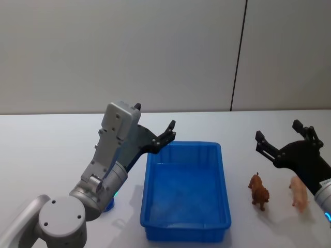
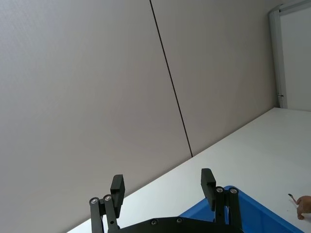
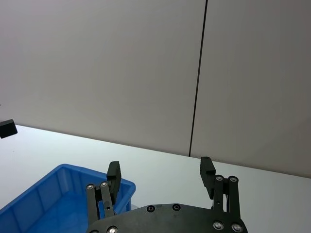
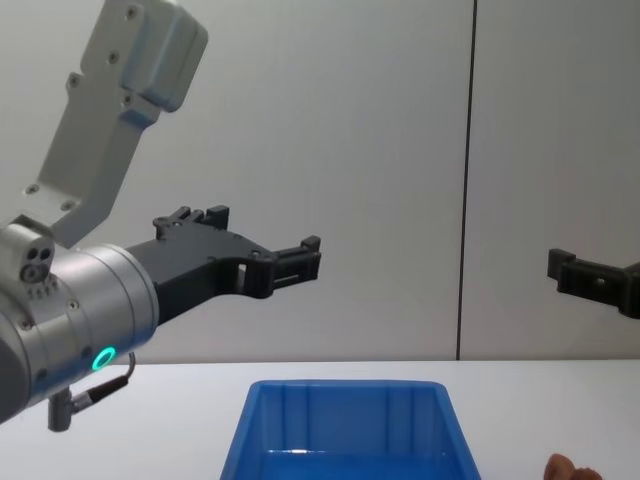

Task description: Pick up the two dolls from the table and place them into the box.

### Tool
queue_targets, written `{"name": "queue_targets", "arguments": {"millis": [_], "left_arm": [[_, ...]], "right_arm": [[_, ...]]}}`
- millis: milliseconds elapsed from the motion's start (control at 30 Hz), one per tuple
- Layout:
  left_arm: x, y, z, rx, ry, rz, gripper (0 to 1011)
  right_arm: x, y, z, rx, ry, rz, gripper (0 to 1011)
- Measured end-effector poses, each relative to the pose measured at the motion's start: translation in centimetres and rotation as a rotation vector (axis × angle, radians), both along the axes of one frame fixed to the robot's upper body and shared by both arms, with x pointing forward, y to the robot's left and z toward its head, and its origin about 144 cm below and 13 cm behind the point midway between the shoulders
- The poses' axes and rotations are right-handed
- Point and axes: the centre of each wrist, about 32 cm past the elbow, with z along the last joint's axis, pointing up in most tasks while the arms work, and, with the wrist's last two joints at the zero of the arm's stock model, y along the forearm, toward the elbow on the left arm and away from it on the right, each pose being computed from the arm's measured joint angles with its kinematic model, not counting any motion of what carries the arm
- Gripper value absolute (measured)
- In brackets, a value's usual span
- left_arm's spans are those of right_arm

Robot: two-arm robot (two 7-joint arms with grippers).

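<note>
Two pale wall panels (image 1: 129, 51), split by a dark vertical seam (image 1: 238, 51), rise behind the plain white table (image 1: 46, 150). At the middle of the table sits the bright blue plastic box (image 1: 186, 144), open-topped, with a thick rim and ribbed inner walls, its long sides running away from the robot. The left arm (image 1: 111, 155) reaches up and forward from the lower left, and the left gripper (image 2: 163, 185) hangs in the air above the box's far left corner, well clear of the rim. Its two black fingers (image 2: 116, 187) are spread wide with nothing between them. The right gripper (image 3: 160, 172) is raised on the robot's right, off to the side of the box and above the table beyond the toys. Its fingers (image 3: 207, 170) also stand wide apart and carry nothing. Both dolls stand upright on the table to the right of the box, outside it. The brown dog-like figure (image 1: 258, 190) is the one nearer the box, close to its right wall but not touching it. The pale pink pig-like figure (image 1: 298, 192) stands a little farther right, apart from the brown one and just beside the right arm's wrist. Under the left arm, close to the box's near left corner, a small blue patch (image 1: 109, 204) shows on the tabletop; what it is cannot be told.
</note>
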Motion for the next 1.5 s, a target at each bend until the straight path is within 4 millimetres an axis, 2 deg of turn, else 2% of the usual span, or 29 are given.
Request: {"name": "queue_targets", "arguments": {"millis": [367,567,1000,1200,1500], "left_arm": [[-1.1,1.7,-0.4,-0.016,0.023,0.013,1001],[-2.8,3.5,-0.7,-0.025,0.067,0.047,1001],[-5.8,5.9,-1.2,-0.025,0.222,0.1,1001],[-6.4,6.7,-1.5,-0.018,0.309,0.109,1001],[-6.3,8.0,-2.3,0.0,0.421,0.11,1000]], "right_arm": [[0.0,0.0,0.0,0.0,0.0,0.0,1001],[0.0,0.0,0.0,0.0,0.0,0.0,1001],[0.0,0.0,0.0,0.0,0.0,0.0,1001],[0.0,0.0,0.0,0.0,0.0,0.0,1001],[0.0,0.0,0.0,0.0,0.0,0.0,1001]]}}
